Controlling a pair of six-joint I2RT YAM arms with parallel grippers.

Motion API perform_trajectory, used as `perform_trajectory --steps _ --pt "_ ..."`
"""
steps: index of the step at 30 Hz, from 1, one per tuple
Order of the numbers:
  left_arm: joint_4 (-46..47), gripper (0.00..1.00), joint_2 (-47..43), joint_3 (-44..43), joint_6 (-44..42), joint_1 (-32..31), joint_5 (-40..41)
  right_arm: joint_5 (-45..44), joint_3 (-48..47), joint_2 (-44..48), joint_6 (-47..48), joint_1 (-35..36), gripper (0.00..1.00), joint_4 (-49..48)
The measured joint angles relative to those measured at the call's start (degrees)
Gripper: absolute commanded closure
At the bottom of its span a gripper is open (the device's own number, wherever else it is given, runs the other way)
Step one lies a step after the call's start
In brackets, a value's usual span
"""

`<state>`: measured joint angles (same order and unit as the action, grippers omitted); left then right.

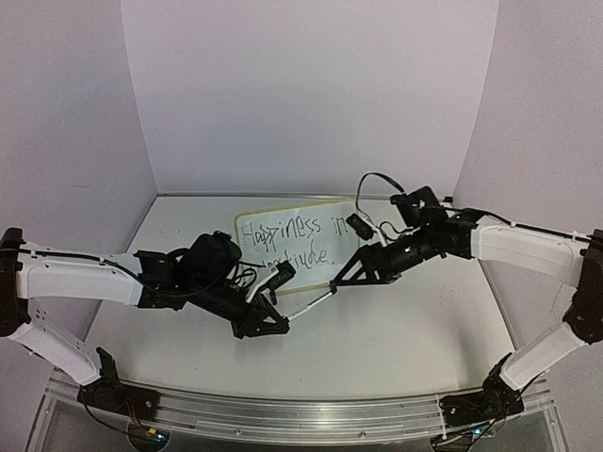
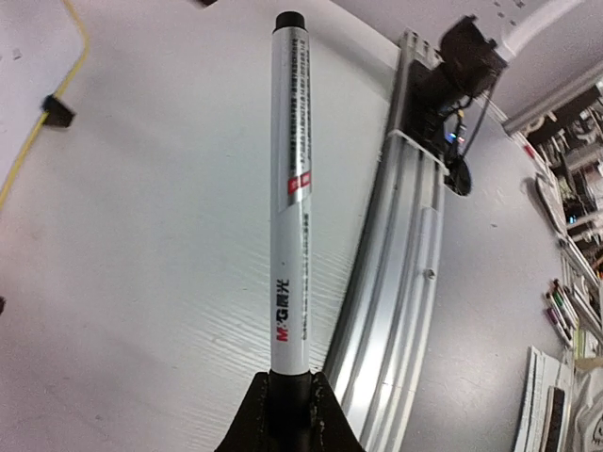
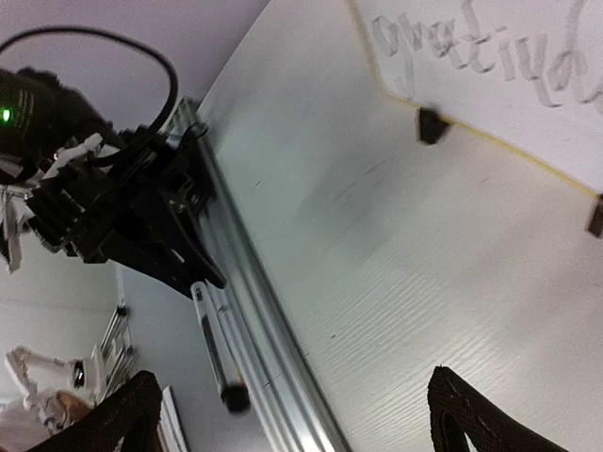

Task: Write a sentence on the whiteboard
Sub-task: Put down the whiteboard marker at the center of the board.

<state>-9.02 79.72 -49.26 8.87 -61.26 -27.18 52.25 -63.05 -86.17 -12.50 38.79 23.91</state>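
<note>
The whiteboard (image 1: 301,214) is stood upright at the back of the table (image 1: 405,348), between the two arms. The sentence (image 1: 283,235) is written across it in two lines of thin black marker. From the top view the start of the lower line is covered by the left arm's wrist and cable, and the last word of the upper line is crowded by the right arm's wrist. In the right wrist view only the lower word is caught. It is shown right way up and blurred, and is cut off by the frame edge. Two black clip feet (image 3: 431,124) are seen along the yellow rim, the second half lost at the right border.

The left gripper (image 1: 275,323) is clenched on a silver-white marker (image 2: 290,207). The gripped end is buried between the fingers, so it cannot be told which end is held. The free end is capped in black and is pointed toward the right gripper (image 1: 341,280), well clear of the board. The print along the barrel is too small to be read, apart from a brand mark.

The right gripper's fingers (image 3: 480,414) are spread wide, with bare table, the rail and the marker's capped end framed between them. Their bases are cut off by the bottom of the frame. An aluminium rail (image 2: 396,282) is seen along the near table edge.
</note>
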Motion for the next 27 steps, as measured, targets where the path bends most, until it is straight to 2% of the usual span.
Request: perform_trajectory --steps 8,14,18,22,27 --pt "-1.3 0.97 -9.4 9.0 6.1 13.0 12.1 -18.7 8.2 10.6 -4.1 -10.7 0.02 -4.4" --pt "-4.7 0.93 -17.1 13.1 12.2 22.7 20.7 -27.5 13.1 14.6 -6.6 -20.6 0.02 -6.3" --pt "-6.3 0.87 -21.1 16.3 16.6 26.9 26.1 -32.3 16.0 17.5 -7.3 -23.9 0.02 -7.8" --pt "-7.3 0.84 -19.7 17.1 18.6 31.5 27.7 -36.8 17.0 19.8 -7.4 -24.6 0.02 -8.4" --pt "-7.2 0.83 -9.7 16.5 18.7 35.3 28.8 -40.8 18.0 22.3 -7.8 -24.6 0.02 -9.9"
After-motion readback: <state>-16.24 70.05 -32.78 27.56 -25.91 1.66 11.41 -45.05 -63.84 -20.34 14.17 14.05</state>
